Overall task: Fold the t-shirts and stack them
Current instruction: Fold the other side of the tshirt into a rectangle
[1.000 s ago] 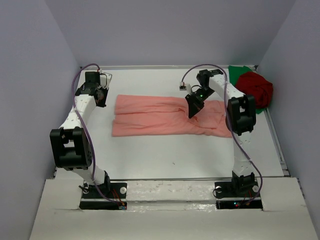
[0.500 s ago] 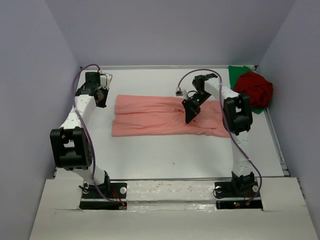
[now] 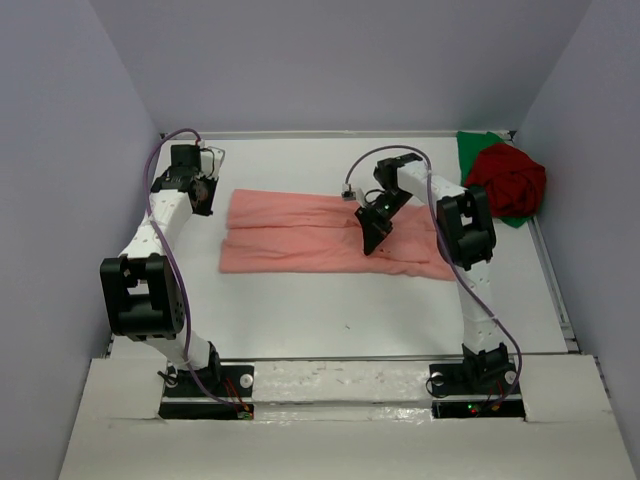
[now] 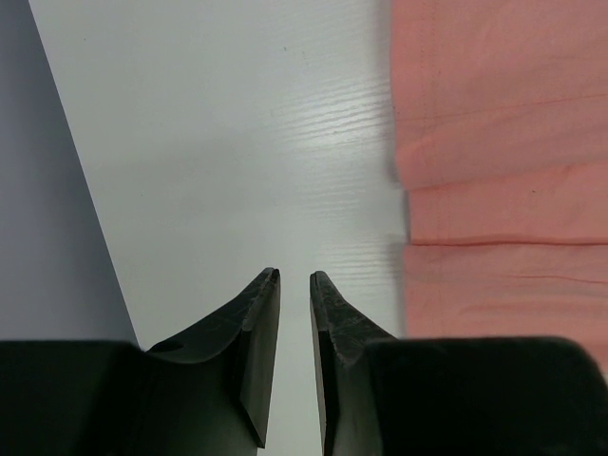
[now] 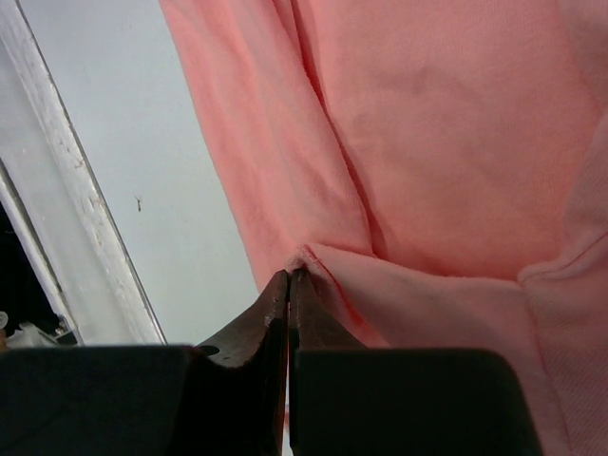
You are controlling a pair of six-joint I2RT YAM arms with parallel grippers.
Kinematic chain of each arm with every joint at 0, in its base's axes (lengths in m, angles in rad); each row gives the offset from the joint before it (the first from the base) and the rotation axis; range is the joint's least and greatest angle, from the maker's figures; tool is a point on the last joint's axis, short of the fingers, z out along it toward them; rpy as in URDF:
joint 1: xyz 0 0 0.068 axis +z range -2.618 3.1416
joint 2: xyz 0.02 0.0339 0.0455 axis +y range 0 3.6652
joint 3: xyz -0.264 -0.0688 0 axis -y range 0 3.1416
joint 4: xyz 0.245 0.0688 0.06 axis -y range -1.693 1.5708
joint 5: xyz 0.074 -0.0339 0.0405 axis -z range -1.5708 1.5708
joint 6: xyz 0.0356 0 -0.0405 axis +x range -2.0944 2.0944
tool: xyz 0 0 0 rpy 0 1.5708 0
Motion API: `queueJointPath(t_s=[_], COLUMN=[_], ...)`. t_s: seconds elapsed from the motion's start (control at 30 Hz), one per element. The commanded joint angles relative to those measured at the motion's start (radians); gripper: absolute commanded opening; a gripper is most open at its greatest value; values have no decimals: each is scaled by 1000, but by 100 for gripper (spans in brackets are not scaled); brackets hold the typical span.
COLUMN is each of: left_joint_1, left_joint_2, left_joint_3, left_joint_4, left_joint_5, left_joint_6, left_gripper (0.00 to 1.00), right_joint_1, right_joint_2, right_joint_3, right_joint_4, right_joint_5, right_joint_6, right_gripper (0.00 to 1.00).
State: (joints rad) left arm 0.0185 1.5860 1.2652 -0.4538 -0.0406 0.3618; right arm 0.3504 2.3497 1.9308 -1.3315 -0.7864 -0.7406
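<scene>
The salmon-pink t-shirt (image 3: 300, 235) lies spread lengthwise across the middle of the table, folded into a long strip. My right gripper (image 3: 368, 243) is shut on a pinched edge of the salmon-pink t-shirt (image 5: 427, 171), lifting a fold over the shirt's right half. My left gripper (image 3: 206, 196) hangs just left of the shirt's left end, its fingers (image 4: 261, 313) a narrow gap apart, holding nothing, over bare table. The dark red t-shirt (image 3: 510, 178) is bunched at the back right on the green t-shirt (image 3: 478, 148).
A raised white rim (image 3: 555, 290) runs along the table's right side and the table's front edge shows in the right wrist view (image 5: 66, 218). Grey walls enclose the table on left, back and right. Bare white table (image 3: 340, 310) lies in front of the pink shirt.
My right gripper has moved left across the pink shirt, drawing its pinched right-hand part leftward over the rest. The left arm has not moved.
</scene>
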Motion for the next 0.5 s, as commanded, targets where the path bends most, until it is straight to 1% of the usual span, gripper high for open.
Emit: queueJointPath(t_s=[0.0,0.23,0.27,0.37,0.4,0.47], left_joint_1=[-8,-6,-6,-6,-6,-6], left_joint_2=[-63,-61,-61,-58,-58,-58], left_joint_3=[-18,-20,-18,-17,-17,-17], left_joint_4=[3,3,4,3,4,3], left_joint_5=[8,10,11,13,13,13], left_joint_6=[12,11,12,11,11,11], left_gripper=[32,32,32,32,33,33], right_joint_1=[16,35,35,54,55,64], right_joint_2=[6,-7,-16,-27,-30,-39], right_joint_3=[2,-26,-39,-59,-64,-70], right_joint_4=[-124,-98,-83,-66,-63,-64], right_joint_5=[-34,12,24,68,73,85], right_joint_6=[-14,-3,4,15,15,15], right_gripper=[0,0,6,29,43,54])
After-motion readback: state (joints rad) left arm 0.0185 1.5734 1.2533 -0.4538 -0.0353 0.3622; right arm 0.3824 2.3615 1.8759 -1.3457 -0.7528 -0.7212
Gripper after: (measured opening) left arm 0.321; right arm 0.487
